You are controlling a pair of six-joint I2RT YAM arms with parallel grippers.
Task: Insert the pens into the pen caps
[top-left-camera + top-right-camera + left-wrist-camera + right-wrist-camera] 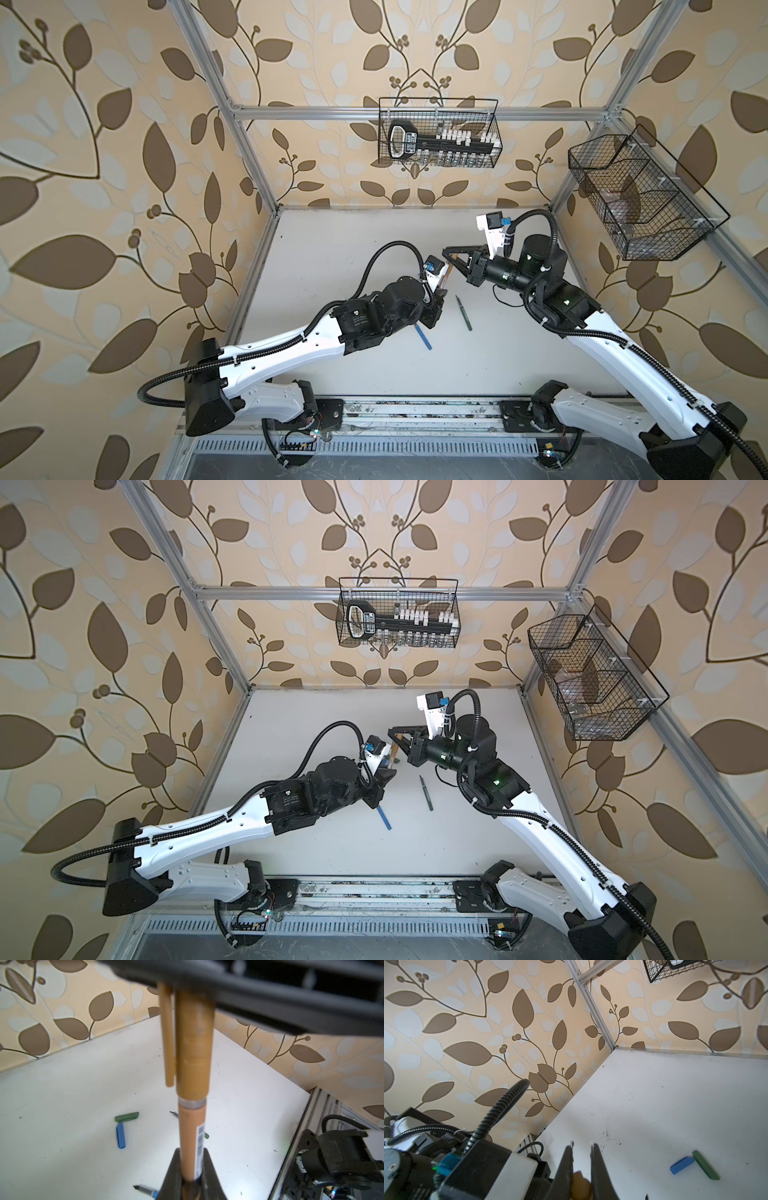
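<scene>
My left gripper [191,1152] is shut on the orange-brown pen [190,1136] and holds it off the table. The orange-brown pen cap [194,1043] sits over the pen's far end, with a clear ring showing between cap and barrel. My right gripper [582,1146] is shut on that cap [581,1184]. In both top views the two grippers meet over mid-table, left [439,294] and right [449,252]. The blue pen [423,336] and the green pen [464,312] lie uncapped on the table. The blue cap [121,1136] and green cap [126,1116] lie touching each other.
A black wire basket [438,133] with a tool hangs on the back wall. Another wire basket [640,195] hangs on the right wall. Aluminium frame rails [257,166] border the white table [332,257].
</scene>
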